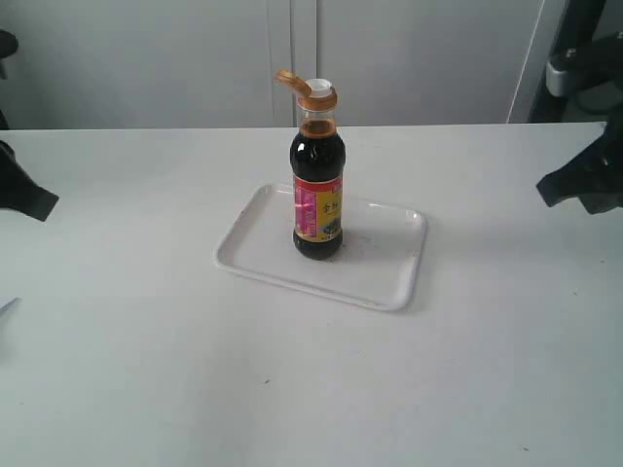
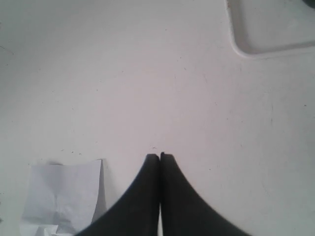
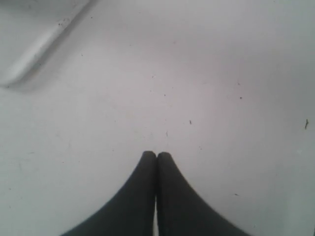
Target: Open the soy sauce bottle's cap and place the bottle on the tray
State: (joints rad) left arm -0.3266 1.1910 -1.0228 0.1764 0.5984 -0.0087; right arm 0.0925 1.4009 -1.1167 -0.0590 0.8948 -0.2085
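Bare white counter [image 1: 292, 389] fills the foreground, lightly speckled. Beyond it the tray [image 1: 382, 255] lies flat, and the bottle [image 1: 317, 195] stands upright on it, slightly toward 9 o'clock of the tray's middle. Its cap [image 1: 292, 82] is flipped back toward 9 o'clock, baring the white spout. Both steps look done; the next move calls only for holding the arms clear. The left end effector [image 2: 159, 156], at 9 o'clock of the tray, and the right end effector [image 3: 156, 154], at 3 o'clock, sit well apart from it, each pressed together on nothing. A paper scrap [image 2: 64, 196] lies beside the left one. Pale wall panels [image 1: 409, 58] close off 12 o'clock.
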